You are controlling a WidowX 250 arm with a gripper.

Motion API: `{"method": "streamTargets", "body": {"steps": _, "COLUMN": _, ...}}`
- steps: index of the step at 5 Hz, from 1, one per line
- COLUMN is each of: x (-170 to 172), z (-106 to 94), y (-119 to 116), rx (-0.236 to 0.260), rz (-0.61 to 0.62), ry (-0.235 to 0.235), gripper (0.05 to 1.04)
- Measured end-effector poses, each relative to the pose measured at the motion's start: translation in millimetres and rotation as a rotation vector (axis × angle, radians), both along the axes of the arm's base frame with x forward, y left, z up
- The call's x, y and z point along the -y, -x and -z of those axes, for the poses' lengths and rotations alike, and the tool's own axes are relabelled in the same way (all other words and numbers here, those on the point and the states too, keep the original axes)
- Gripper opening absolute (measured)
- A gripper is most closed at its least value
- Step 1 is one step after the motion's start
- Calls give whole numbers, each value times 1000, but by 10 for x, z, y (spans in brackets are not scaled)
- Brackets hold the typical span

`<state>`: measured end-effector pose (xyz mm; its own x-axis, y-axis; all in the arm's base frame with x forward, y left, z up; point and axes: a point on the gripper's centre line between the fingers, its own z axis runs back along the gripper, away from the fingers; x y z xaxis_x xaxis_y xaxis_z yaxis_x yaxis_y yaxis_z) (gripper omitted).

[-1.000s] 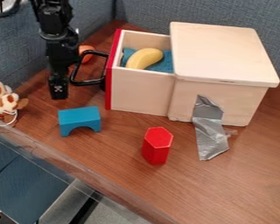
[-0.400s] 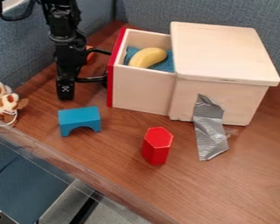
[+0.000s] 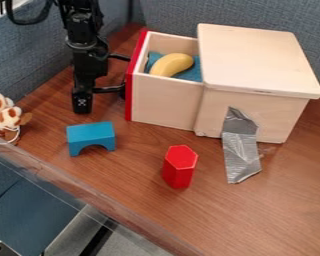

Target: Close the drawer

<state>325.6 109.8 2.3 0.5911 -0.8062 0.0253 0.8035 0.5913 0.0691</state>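
Beside the open drawer [image 3: 164, 103] hangs the gripper [image 3: 82, 103]; spread or closed, I can't say.

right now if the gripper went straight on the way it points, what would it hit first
Pointing down, the gripper would probably meet the wooden tabletop first, behind the blue block, though its height is hard to judge.

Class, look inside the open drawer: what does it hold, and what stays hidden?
A yellow banana lies on a blue cloth in the drawer. The cloth hides the floor beneath it; the lid covers the rear.
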Motion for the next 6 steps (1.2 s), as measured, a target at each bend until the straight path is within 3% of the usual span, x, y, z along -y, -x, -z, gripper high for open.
{"method": "streamTargets", "body": {"steps": 2, "x": 111, "z": 2, "y": 64, "rx": 23, "rz": 34, "ry": -20, "gripper": 999}}
{"method": "streamTargets", "body": {"steps": 6, "x": 624, "z": 10, "y": 292, "rx": 6, "rz": 160, "ry": -17, "gripper": 999}}
